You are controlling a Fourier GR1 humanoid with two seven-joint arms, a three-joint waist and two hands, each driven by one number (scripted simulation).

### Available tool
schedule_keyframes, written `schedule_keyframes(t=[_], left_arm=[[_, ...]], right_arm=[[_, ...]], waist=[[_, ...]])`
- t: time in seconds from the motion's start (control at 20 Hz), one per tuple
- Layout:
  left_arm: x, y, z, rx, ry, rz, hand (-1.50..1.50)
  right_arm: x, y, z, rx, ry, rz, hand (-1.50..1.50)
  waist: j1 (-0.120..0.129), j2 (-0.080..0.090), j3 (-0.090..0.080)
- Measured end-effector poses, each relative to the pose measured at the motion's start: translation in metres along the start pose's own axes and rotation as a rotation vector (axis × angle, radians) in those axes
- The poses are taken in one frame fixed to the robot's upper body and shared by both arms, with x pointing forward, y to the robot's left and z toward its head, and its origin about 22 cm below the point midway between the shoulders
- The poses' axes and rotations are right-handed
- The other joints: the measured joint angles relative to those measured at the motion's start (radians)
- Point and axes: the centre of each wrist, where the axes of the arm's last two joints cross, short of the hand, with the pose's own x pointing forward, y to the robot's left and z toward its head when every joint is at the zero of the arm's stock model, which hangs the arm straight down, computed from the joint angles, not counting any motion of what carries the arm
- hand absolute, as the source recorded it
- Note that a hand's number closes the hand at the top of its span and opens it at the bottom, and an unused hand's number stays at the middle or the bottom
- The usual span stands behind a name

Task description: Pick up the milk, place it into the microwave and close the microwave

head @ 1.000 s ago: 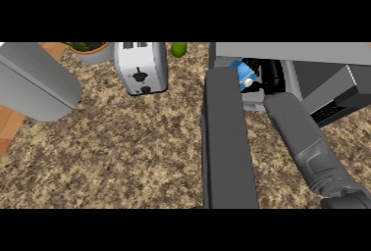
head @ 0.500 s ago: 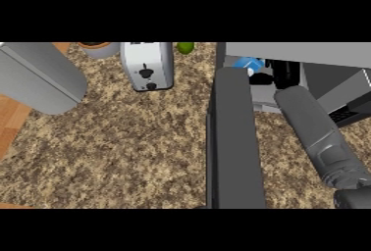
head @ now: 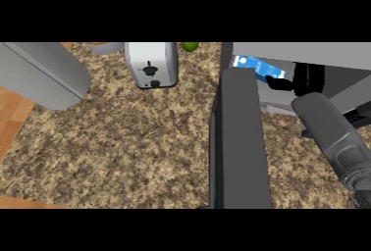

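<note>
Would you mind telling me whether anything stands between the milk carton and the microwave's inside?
Nothing visible does. The milk carton is at the microwave opening, by the right hand; the open door stands to its left.

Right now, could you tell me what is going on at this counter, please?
The robot's right hand is reaching into the open microwave and touches the blue and white milk carton, which lies tilted just inside the opening. The microwave door hangs wide open toward the robot, so closing it is not yet done. The left arm is out of sight. A toaster stands on the counter behind.
</note>
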Motion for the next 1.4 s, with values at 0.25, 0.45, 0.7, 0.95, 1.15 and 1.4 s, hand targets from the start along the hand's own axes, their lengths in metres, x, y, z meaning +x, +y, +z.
schedule_keyframes(t=[0.25,0.45,0.7,0.95,1.15,1.4], left_arm=[[-0.002,0.001,-0.005,-0.008,0.005,-0.02,-1.5],[-0.005,-0.002,-0.01,-0.042,0.014,-0.019,-1.5],[-0.01,-0.005,-0.014,-0.093,0.028,-0.008,-1.5],[-0.017,-0.012,-0.017,-0.161,0.028,0.025,-1.5],[-0.022,-0.018,-0.023,-0.215,0.027,0.044,-1.5],[-0.028,-0.028,-0.026,-0.254,0.023,0.066,-1.5]], right_arm=[[0.012,0.004,-0.002,0.024,-0.076,-0.023,-1.5],[0.022,0.007,-0.005,0.049,-0.122,-0.065,-1.5],[0.031,0.01,-0.006,0.105,-0.157,-0.151,-1.5],[0.037,0.012,-0.006,0.153,-0.161,-0.284,-1.5],[0.037,0.019,0.002,0.189,-0.145,-0.409,-1.5],[0.028,0.024,0.015,0.225,-0.116,-0.567,-1.5]], waist=[[0.003,-0.001,0.003],[0.004,-0.001,0.004],[-0.003,-0.006,0.004],[-0.015,-0.012,0.004],[-0.032,-0.019,0.003],[-0.052,-0.029,0.002]])
